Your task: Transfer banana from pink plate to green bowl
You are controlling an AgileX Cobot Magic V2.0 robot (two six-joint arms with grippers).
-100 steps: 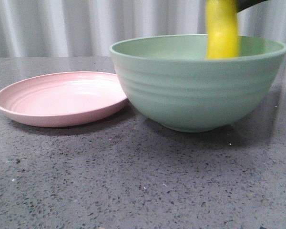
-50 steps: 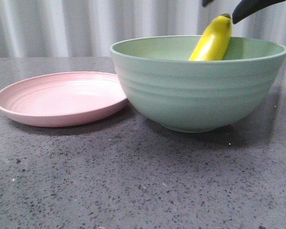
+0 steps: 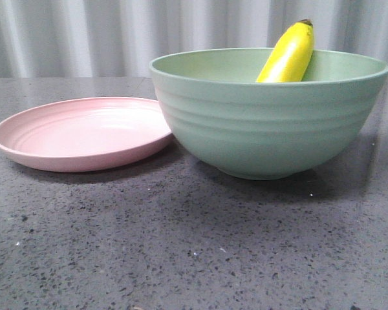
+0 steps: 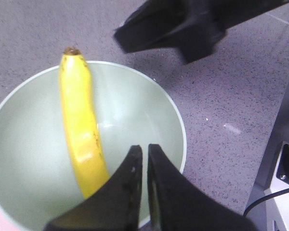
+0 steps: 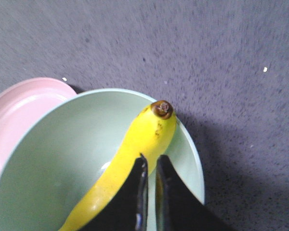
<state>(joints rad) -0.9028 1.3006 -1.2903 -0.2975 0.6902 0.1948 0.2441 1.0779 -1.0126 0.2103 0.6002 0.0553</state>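
Observation:
The yellow banana [image 3: 288,55] lies in the green bowl [image 3: 265,123] and leans on its far right rim, its dark tip sticking up above the rim. The pink plate [image 3: 84,132] sits empty just left of the bowl. Neither gripper shows in the front view. My left gripper [image 4: 145,150] hovers above the bowl [image 4: 130,106] beside the banana [image 4: 79,125], its fingers together and empty. My right gripper [image 5: 151,161] hovers above the banana [image 5: 135,154] in the bowl [image 5: 53,159], its fingers together and empty. The plate's edge [image 5: 19,106] shows beside the bowl.
The bowl and plate stand on a dark speckled grey table [image 3: 194,245] with a pale curtain behind. A blurred black arm [image 4: 183,24] hangs above the table beyond the bowl in the left wrist view. White equipment with a cable [image 4: 284,192] stands at the table's edge.
The banana went from hanging upright over the bowl to leaning on its rim. The black gripper let go of it and rose out of the front view.

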